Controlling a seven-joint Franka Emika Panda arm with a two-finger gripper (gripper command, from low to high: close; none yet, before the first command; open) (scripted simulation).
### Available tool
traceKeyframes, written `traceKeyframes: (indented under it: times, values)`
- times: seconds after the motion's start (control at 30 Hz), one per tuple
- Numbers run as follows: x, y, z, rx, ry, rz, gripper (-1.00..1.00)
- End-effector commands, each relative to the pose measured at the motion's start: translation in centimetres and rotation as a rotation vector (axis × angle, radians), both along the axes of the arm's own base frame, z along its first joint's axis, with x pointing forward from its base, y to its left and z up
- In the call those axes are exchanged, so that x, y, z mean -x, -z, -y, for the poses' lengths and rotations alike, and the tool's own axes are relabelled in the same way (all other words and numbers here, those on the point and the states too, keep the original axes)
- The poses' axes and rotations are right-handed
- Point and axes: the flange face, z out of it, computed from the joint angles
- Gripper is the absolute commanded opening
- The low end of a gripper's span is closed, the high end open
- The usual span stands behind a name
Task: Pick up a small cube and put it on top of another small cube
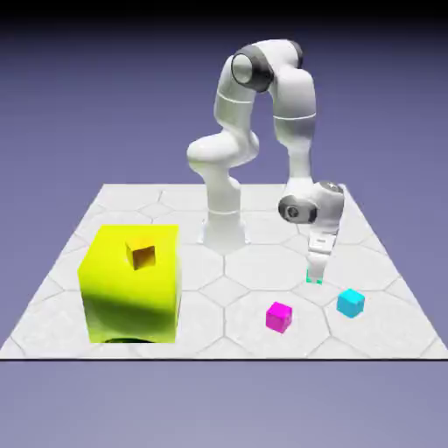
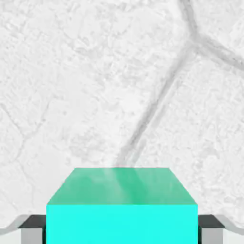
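Gripper pinches the small teal-green cube at the right of the frame

In the exterior view, the white two-finger gripper (image 1: 316,271) points down at the right of the frame, below the middle, its fingers closed on a tiny plain teal-green cube (image 1: 313,278). Only slivers of the cube show around the fingertips. The hand view shows the grip plainly: the cube fills the bottom middle of the frame, with a grey-and-black fingertip pressed to its left side and another to its right. Whether the cube touches the pale, cracked-stone-patterned table (image 1: 224,328) is hard to tell.

Lower and farther right in the exterior view, a small cyan cube (image 1: 351,303) sits on the table, near the held one but apart from it. A small magenta cube (image 1: 279,317) lies at the lower right of centre, turned at an angle and apart from both.

A large yellow-green block (image 1: 131,293) takes up the lower left of the frame. A small orange-yellow cube (image 1: 142,253) shows against its upper part; how the two meet is unclear. The white robot arm (image 1: 295,114) rises from the middle and bends over toward the exterior view's right.
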Motion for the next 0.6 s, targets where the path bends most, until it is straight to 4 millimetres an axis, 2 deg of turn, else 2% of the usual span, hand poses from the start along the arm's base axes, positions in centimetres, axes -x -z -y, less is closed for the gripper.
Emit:
traceKeyframes:
  times: [0.0,0.2,0.27,0.4,0.57]
  values:
    - [-0.1,-0.8,-0.1,-0.002,0.001,0.0,-1.0]
    - [0.0,-4.9,0.0,0.002,-0.001,0.0,-1.0]
    - [0.1,-5.4,0.1,0.005,-0.002,-0.001,-1.0]
    - [-7.4,-6.9,2.4,0.002,0.205,-0.003,-1.0]
    - [-16.2,-9.1,8.1,0.002,0.462,-0.004,-1.0]
